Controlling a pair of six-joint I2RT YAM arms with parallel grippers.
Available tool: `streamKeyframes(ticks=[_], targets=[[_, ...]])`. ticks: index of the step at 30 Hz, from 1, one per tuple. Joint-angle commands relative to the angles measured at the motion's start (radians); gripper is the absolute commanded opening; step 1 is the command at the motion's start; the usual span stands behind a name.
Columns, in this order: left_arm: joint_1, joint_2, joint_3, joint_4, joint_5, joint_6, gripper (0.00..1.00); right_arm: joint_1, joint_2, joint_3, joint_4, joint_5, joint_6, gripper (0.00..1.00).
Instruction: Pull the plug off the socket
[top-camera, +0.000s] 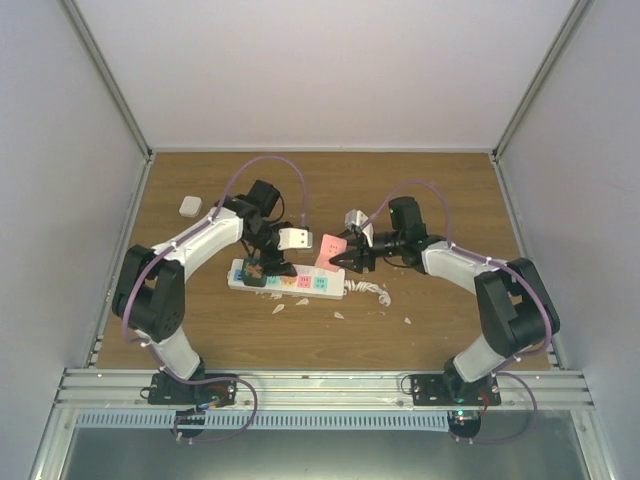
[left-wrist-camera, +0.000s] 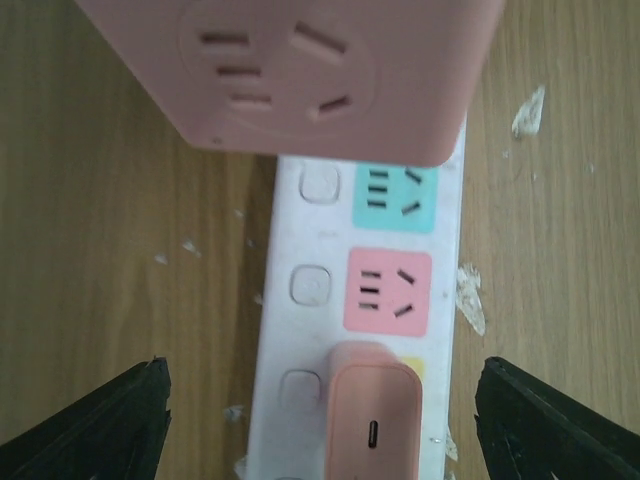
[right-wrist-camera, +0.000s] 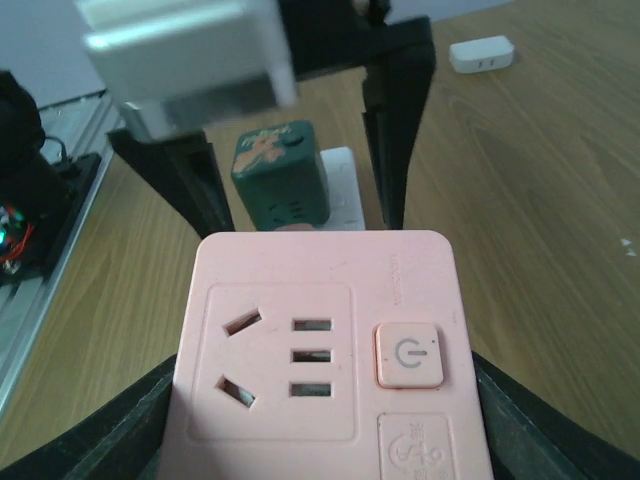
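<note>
The white socket strip (top-camera: 300, 283) lies on the wooden table; the left wrist view shows its teal and pink outlets (left-wrist-camera: 300, 290). A small pink charger plug (left-wrist-camera: 375, 420) sits in it by the yellow outlet. A dark green cube plug (right-wrist-camera: 280, 175) stands on its left end (top-camera: 252, 271). My left gripper (left-wrist-camera: 320, 430) is open over the strip, with its fingers (left-wrist-camera: 100, 430) apart on either side of the pink charger. My right gripper (right-wrist-camera: 320, 400) is shut on a pink cube plug with its own outlet and button (right-wrist-camera: 320, 340), held clear above the strip (top-camera: 330, 247).
A white adapter (top-camera: 190, 206) lies at the back left and shows in the right wrist view (right-wrist-camera: 482, 53). The strip's coiled white cord (top-camera: 372, 291) lies at its right end. White scraps (top-camera: 300, 302) litter the wood near the strip. Walls enclose the table.
</note>
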Motion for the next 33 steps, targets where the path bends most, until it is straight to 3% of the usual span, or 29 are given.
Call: streamKeyframes(ticks=[1,8,14,21,29,33], targets=[[0.007,-0.074,0.062,0.022,0.087,-0.057,0.84,-0.033,-0.047,0.013,0.121,-0.043,0.150,0.24],[0.007,-0.181,0.055,0.214,0.126,-0.229,0.88,-0.061,-0.104,-0.002,0.255,-0.028,0.351,0.25],[-0.002,-0.228,0.067,0.354,0.134,-0.421,0.99,-0.097,-0.130,-0.024,0.388,0.061,0.547,0.25],[-0.044,-0.223,0.081,0.499,-0.016,-0.561,0.99,-0.129,-0.089,0.003,0.521,0.125,0.808,0.25],[-0.115,-0.186,0.116,0.560,-0.040,-0.603,0.91,-0.129,-0.074,0.003,0.627,0.163,1.025,0.25],[-0.175,-0.156,0.129,0.609,-0.170,-0.597,0.88,-0.130,-0.074,-0.021,0.689,0.182,1.081,0.25]])
